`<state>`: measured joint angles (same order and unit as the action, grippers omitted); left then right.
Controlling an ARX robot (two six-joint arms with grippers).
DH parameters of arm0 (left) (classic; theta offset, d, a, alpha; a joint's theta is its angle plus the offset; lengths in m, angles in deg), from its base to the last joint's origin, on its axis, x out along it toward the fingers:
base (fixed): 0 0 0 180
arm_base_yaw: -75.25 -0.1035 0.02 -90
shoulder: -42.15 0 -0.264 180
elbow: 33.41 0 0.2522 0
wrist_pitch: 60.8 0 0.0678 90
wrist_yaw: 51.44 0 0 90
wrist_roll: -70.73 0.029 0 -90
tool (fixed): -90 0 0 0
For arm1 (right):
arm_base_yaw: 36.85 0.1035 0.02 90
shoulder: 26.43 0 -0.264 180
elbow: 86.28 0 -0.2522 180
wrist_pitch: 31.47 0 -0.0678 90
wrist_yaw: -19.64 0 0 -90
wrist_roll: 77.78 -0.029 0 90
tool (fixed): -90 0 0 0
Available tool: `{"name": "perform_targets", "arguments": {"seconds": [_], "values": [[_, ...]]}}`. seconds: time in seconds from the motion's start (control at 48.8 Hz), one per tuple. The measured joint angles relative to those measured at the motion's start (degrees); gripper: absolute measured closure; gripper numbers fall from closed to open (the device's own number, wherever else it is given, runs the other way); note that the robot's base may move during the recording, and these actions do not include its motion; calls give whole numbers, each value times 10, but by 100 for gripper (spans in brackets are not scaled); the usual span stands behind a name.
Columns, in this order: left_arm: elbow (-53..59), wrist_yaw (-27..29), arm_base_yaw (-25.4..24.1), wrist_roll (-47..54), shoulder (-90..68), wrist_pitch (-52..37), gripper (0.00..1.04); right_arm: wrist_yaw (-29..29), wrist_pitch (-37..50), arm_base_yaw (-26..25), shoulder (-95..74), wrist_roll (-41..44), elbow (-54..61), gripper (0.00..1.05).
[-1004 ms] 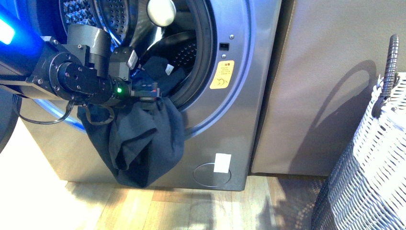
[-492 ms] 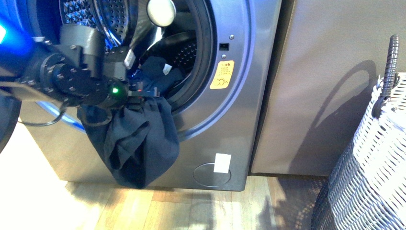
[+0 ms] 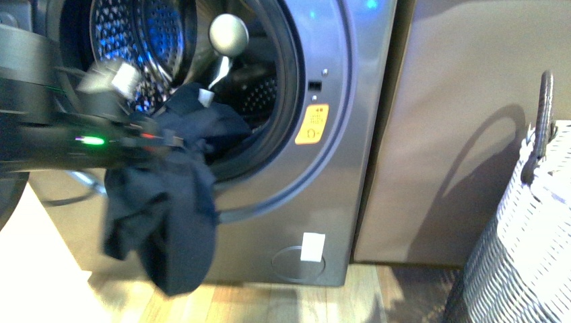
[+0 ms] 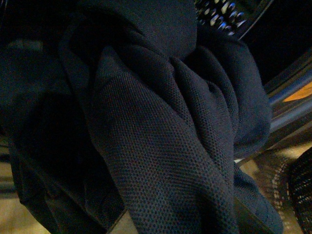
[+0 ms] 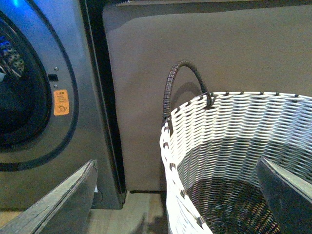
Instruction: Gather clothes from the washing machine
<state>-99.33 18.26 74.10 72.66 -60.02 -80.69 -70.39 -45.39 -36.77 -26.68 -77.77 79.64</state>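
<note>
At washing machine (image 3: 337, 168), left claw (image 3: 165, 140) seemingly pinches piqué-knit clothes (image 3: 168, 222); right claw (image 5: 176, 163) spread, empty.

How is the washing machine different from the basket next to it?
The washing machine is smooth grey metal; the basket is woven in white and grey. The washing machine opens at the front through a round hole; the basket opens on top and has a handle. Dark clothes hang out of the washing machine; the basket looks empty. Both are open.

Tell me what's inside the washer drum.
Part of the navy garment lies at the drum mouth, the rest hanging outside. Drum floor hidden behind cloth and left arm.
</note>
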Motion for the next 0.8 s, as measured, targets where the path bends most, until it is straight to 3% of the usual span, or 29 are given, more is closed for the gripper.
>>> {"name": "perform_targets", "arguments": {"seconds": [0.451,0.799], "values": [[41,-110,30,14,310,57,93,0,0,0,0,0,0,8],[-48,-103,128,9,360,114,93,0,0,0,0,0,0,8]]}}
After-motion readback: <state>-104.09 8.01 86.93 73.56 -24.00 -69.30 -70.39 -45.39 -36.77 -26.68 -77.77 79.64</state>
